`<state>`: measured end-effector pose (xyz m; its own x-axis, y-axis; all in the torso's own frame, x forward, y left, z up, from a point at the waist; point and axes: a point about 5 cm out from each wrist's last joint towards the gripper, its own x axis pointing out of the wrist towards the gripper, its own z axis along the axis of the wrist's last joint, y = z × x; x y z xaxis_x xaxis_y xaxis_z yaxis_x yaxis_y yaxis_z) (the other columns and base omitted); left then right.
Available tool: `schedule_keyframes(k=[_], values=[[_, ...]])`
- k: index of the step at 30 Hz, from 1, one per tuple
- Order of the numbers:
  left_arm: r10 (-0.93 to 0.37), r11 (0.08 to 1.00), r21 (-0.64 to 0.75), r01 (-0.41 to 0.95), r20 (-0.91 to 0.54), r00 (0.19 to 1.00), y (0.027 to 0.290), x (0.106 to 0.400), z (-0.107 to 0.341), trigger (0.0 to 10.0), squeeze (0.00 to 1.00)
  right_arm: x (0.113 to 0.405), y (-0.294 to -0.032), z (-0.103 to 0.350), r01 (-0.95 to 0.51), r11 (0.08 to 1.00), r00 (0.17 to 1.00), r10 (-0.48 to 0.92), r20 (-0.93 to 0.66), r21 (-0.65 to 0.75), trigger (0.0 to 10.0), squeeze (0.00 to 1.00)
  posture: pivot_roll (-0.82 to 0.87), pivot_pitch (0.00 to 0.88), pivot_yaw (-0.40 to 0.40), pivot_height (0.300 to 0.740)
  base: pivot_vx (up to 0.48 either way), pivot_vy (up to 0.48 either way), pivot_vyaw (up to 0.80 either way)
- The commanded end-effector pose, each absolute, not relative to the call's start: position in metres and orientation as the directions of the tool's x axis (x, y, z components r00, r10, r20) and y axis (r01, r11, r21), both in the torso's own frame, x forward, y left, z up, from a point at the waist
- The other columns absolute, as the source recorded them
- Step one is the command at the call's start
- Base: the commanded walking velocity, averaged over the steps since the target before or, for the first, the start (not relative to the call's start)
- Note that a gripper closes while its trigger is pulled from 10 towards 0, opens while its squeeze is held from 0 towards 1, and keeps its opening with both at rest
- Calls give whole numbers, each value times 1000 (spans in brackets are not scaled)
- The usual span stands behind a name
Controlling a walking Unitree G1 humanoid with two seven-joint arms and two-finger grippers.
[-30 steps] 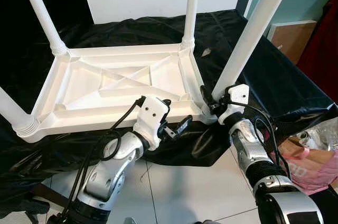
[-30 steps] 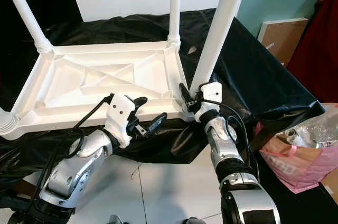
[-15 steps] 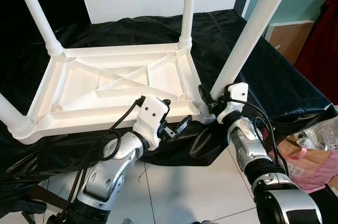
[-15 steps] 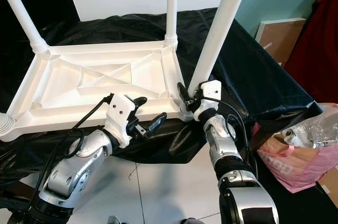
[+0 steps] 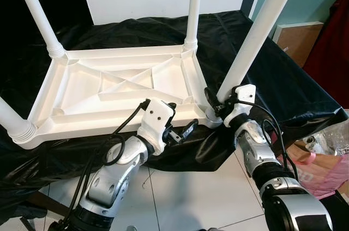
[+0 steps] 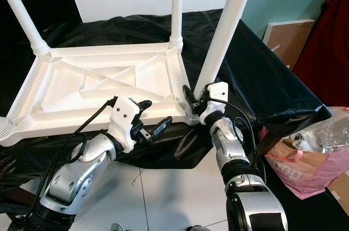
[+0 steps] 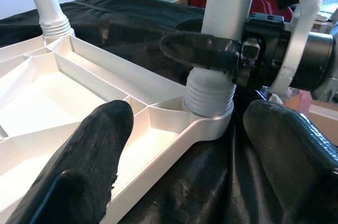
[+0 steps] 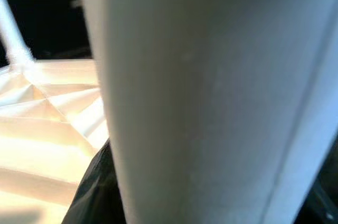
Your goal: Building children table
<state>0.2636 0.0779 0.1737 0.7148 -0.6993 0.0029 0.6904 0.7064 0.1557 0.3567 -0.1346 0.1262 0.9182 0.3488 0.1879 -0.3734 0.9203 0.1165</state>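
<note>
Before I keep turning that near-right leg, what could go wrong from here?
1. The right gripper holds the leg only near its base, and the leg leans, so it may cross-thread in its socket.
2. The left gripper is open beside the tabletop edge, not clamping it; the top may slide on the black cloth.

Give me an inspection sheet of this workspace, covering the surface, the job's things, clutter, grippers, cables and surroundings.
Surface: black cloth draped over the work surface.
Job's things: white table top lying upside down, ribbed underside up; a white leg stands in each of its four corners.
Clutter: nothing seen on the cloth.
Grippers: right gripper shut on the near right leg just above its threaded base; left gripper open at the table's near edge, holding nothing.
Cables: black cable looped along the left wrist; another on the right forearm.
Surroundings: tiled floor, pink bag, teal wall.
</note>
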Motion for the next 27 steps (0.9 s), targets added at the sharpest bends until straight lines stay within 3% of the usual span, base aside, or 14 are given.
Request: schedule_keyframes(k=[1, 13, 19, 27], values=[[-727, 679, 146, 720, -8, 687, 76, 259, 173, 10000, 0, 340, -136, 73, -312, 921, 941, 333, -58, 232, 10000, 0, 17, 107, -26, 740, 0, 0, 0], [-723, 683, 144, 716, -9, 691, 76, 259, 173, 10000, 0, 338, -130, 74, -346, 925, 932, 358, -54, 157, 10000, 0, 20, 108, -30, 740, 0, 0, 0], [-720, 686, 143, 713, -9, 694, 77, 259, 172, 10000, 0, 336, -127, 79, -361, 932, 932, 361, -19, 11, 10000, 0, 20, 107, -32, 740, 0, 0, 0], [-719, 687, 144, 712, -8, 695, 76, 259, 172, 10000, 0, 335, -123, 78, -382, 924, 924, 382, -23, -26, 10000, 0, 21, 107, -32, 740, 0, 0, 0]])
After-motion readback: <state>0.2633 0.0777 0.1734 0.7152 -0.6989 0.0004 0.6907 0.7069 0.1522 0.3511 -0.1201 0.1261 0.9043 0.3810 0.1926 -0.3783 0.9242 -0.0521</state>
